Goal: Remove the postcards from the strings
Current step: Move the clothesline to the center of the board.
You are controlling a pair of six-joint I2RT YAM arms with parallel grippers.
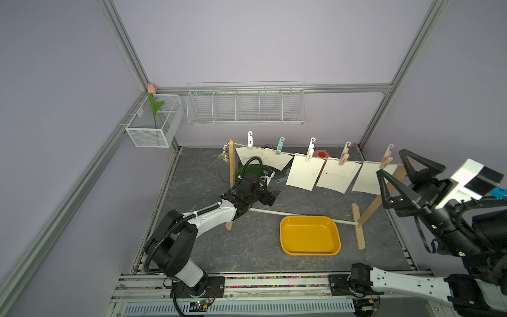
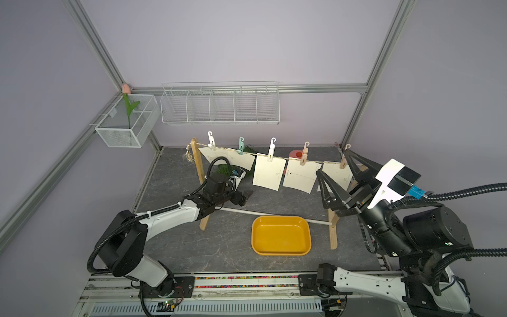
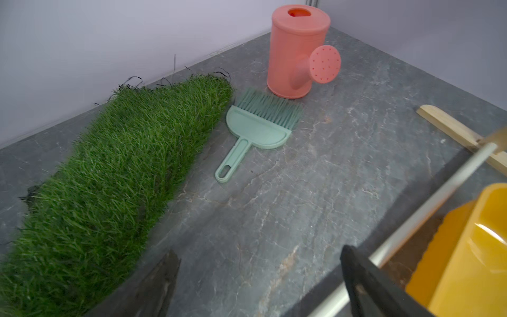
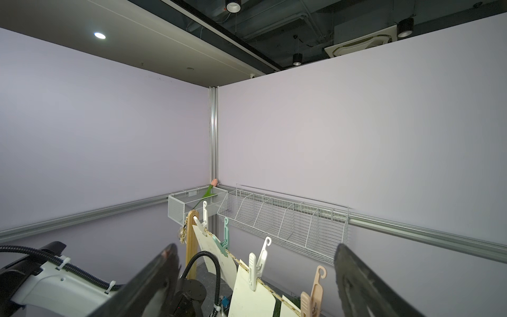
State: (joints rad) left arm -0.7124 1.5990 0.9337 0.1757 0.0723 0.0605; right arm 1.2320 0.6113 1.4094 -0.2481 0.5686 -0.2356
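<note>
– Yellow tray (image 1: 310,236) on the grey slab, using it as anchor. Where are the postcards (image 1: 304,173)?
– Behind the tray and higher up. All five hang in a row on the string (image 1: 241,144), one clothespin (image 1: 310,149) each.
– And the string?
– It's stretched between two wooden posts (image 1: 231,164). The white rod (image 1: 288,213) joining their feet runs just behind the tray's far edge.
– Where's the left gripper (image 1: 270,196)?
– Low, beyond the tray's far-left corner, past the rod, under the leftmost cards. In the left wrist view the fingers (image 3: 365,280) are spread wide with nothing between them.
– And the right gripper (image 1: 391,162)?
– Raised, beyond the tray's far-right corner, at the string's end by the right-hand post. Jaws wide apart, gripping nothing. In both top views one finger overlaps the fifth card, but I can't tell if it touches. In the right wrist view the clothespins show between the two fingers.
– Anything else around?
– Farther behind the tray, past the string, there's a grass mat (image 3: 109,178), a green brush (image 3: 258,126) and a pink watering can (image 3: 299,52). The can is upright. The brush lies flat between mat and can, bristles towards the can.
</note>
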